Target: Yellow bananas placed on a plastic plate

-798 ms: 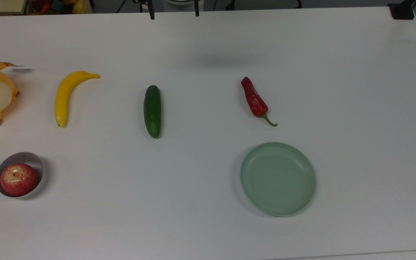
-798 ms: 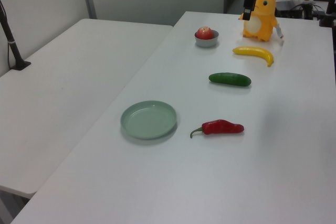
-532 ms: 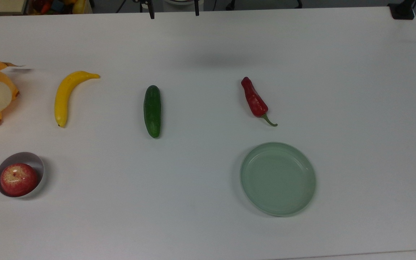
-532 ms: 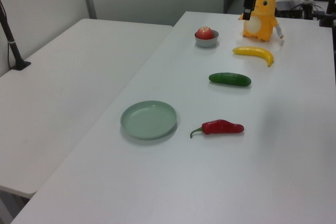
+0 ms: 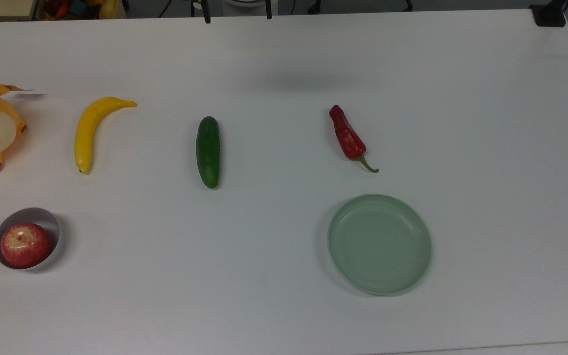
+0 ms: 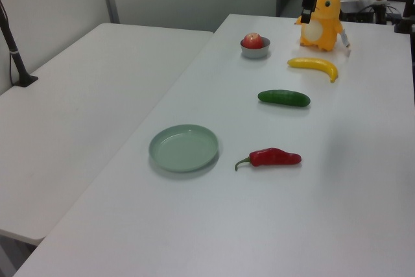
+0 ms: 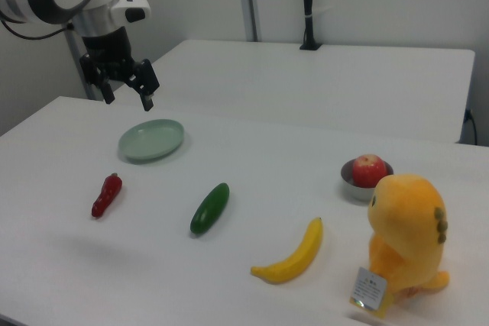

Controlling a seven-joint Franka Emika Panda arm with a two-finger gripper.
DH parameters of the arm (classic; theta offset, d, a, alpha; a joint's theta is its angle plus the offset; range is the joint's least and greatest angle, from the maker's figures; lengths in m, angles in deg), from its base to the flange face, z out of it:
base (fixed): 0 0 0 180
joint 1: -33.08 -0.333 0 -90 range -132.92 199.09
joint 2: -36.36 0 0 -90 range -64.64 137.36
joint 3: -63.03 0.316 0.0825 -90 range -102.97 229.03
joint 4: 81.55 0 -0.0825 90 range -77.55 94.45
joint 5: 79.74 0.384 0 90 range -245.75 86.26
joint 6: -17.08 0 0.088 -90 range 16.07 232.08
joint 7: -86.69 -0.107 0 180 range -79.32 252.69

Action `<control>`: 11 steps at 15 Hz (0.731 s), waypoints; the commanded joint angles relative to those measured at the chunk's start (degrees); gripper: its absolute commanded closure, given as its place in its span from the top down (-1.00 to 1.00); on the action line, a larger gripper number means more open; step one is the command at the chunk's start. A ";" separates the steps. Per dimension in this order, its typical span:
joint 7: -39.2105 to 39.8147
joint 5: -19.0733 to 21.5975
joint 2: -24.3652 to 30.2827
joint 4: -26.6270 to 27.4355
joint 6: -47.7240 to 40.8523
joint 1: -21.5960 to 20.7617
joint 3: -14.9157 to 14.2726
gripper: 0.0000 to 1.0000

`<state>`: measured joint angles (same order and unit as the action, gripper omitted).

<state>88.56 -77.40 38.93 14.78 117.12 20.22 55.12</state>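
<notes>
The end effector is hovering high above the bench with its fingers spread and empty. The banana is lying flat well off to the right view's right, past the cucumber, its long axis running diagonally. The green plate is sitting empty, well apart from the banana.

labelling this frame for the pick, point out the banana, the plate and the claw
curved bright-yellow banana (image 5: 87, 133), top view, middle of its body
round pale-green plastic plate (image 5: 336, 261), top view, rim on the top view's left
black two-finger claw (image 7: 127, 98), right view, midway between the open fingertips
</notes>
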 commanded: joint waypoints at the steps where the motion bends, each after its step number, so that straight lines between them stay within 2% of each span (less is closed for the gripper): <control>1: 1.56 -0.67 0.68 1.31 -3.45 -0.84 -0.26 1.00; 4: 1.73 -0.85 -0.28 2.97 -3.27 -1.99 -0.17 1.00; 7: 8.04 -2.78 -2.04 3.95 -2.66 -0.94 -0.26 1.00; 9: 11.21 -3.57 -3.71 3.60 -1.70 0.99 -2.36 1.00; 11: 14.03 -5.32 -5.02 3.59 2.07 1.18 -6.31 1.00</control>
<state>96.86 -80.82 35.46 18.08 114.83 20.45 53.71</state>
